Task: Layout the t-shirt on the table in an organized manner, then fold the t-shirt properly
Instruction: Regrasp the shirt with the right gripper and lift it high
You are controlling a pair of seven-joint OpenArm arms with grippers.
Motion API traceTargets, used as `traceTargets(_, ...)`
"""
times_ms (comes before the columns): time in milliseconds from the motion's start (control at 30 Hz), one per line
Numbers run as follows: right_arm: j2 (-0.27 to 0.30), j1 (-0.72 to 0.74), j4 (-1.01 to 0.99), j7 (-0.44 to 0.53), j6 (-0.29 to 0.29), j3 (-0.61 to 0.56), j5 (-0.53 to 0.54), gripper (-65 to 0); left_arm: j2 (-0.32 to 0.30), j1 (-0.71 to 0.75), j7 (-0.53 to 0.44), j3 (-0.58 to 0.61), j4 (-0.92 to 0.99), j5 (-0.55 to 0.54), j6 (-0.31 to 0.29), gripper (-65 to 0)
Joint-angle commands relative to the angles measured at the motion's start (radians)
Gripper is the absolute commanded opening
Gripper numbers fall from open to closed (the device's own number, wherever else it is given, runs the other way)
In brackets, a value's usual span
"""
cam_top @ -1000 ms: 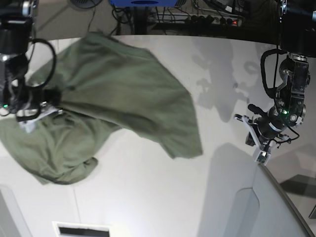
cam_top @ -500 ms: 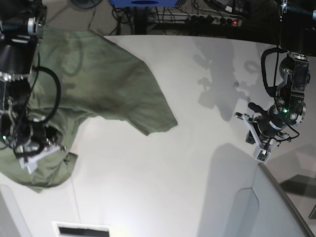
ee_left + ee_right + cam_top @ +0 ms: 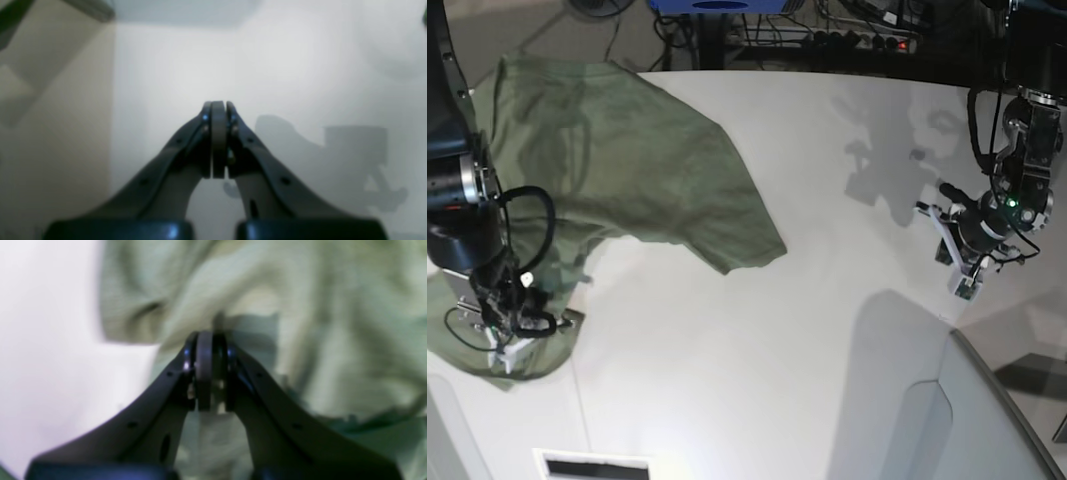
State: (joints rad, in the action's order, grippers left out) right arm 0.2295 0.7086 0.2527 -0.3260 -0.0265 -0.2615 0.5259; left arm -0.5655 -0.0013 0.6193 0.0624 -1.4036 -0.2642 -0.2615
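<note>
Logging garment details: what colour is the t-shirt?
Plain olive green t-shirt, no pattern visible; base view shows it best.

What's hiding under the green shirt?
Under the t-shirt only the white table shows, where it pokes out around the cloth. Whatever lies beneath the fabric is covered, so nothing else can be seen. The right gripper sits on top of its lower edge.

Base view high above the table [image 3: 827,200], facing down, whole top in frame, left wrist view close behind shut left gripper [image 3: 218,106] over bare table, right wrist view close behind right gripper [image 3: 208,336] against t-shirt [image 3: 300,323], shirt shared with base view.
</note>
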Motion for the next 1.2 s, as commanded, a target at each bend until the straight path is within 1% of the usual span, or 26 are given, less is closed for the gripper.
traceTargets(0, -0.002, 0.046, 0.015, 0.028, 0.004, -0.006, 0.004, -59.1, -0.020, -0.015, -0.017, -0.009, -0.015, -0.005, 0.008, -65.0)
traceTargets(100, -0.029, 0.046, 0.010, 0.028, 0.006, -0.014, 0.001, -59.1, -0.020, -0.009, -0.017, -0.009, -0.016, -0.007, 0.008, -65.0)
traceTargets(300, -0.146, -0.013, 0.007, 0.011, 0.009, -0.015, 0.001, -59.0, -0.012, -0.010, -0.017, -0.009, -0.023, -0.007, 0.008, -65.0)
traceTargets(400, -0.190, -0.053, 0.012, 0.011, 0.009, -0.015, 0.000, -59.1, -0.012, -0.012, -0.017, -0.009, -0.023, -0.007, 0.008, -65.0)
traceTargets(467, -0.207, -0.065, 0.012, 0.009, 0.010, -0.015, 0.000, -59.1, -0.017, -0.010, -0.017, -0.009, -0.023, -0.007, 0.008, -65.0)
traceTargets(500, -0.216, -0.066, 0.013, 0.009, 0.023, -0.015, 0.000, -59.3, -0.018, -0.010, -0.017, -0.009, -0.021, -0.007, 0.008, -65.0)
traceTargets(533, -0.224, -0.066, 0.023, 0.008, 0.047, -0.019, -0.002, -59.3, -0.018, -0.009, -0.017, -0.009, -0.019, -0.007, 0.008, -65.0)
traceTargets(567, -0.226, -0.068, 0.047, 0.008, 0.076, -0.034, -0.002, -59.4, -0.020, -0.009, -0.017, -0.009, -0.019, -0.007, 0.008, -65.0)
traceTargets(600, -0.226, -0.068, 0.073, 0.000, 0.090, -0.057, -0.002, -59.4, -0.020, -0.009, -0.017, -0.009, -0.016, -0.007, 0.008, -65.0)
traceTargets(633, -0.223, -0.068, 0.106, -0.022, 0.089, -0.077, 0.000, -59.4, -0.020, -0.009, -0.017, -0.009, -0.016, -0.007, 0.008, -65.0)
traceTargets(667, -0.219, -0.066, 0.133, -0.048, 0.072, -0.089, 0.000, -59.4, -0.023, -0.009, -0.017, -0.009, -0.016, -0.007, 0.008, -65.0)
traceTargets(800, -0.138, -0.070, 0.282, -0.107, -0.065, -0.031, 0.003, -59.4, -0.034, 0.005, -0.019, -0.009, -0.016, -0.007, 0.008, -65.0)
traceTargets(867, -0.097, -0.077, 0.348, -0.134, -0.106, 0.004, 0.001, -59.4, -0.034, 0.007, -0.019, -0.009, -0.015, -0.007, 0.008, -65.0)
traceTargets(933, -0.054, -0.077, 0.400, -0.163, -0.128, 0.034, 0.001, -59.4, -0.034, 0.007, -0.019, -0.009, -0.015, -0.007, 0.008, -65.0)
traceTargets(1033, 0.005, -0.076, 0.411, -0.192, -0.154, 0.086, 0.001, -59.4, -0.032, 0.007, -0.019, -0.009, -0.015, -0.007, 0.008, -65.0)
traceTargets(1100, 0.024, -0.082, 0.406, -0.192, -0.163, 0.113, 0.001, -59.4, -0.027, 0.007, -0.019, -0.009, -0.015, -0.007, 0.008, -65.0)
traceTargets(1167, 0.029, -0.088, 0.357, -0.186, -0.165, 0.121, 0.001, -59.4, -0.023, 0.005, -0.019, -0.009, -0.018, -0.007, 0.008, -65.0)
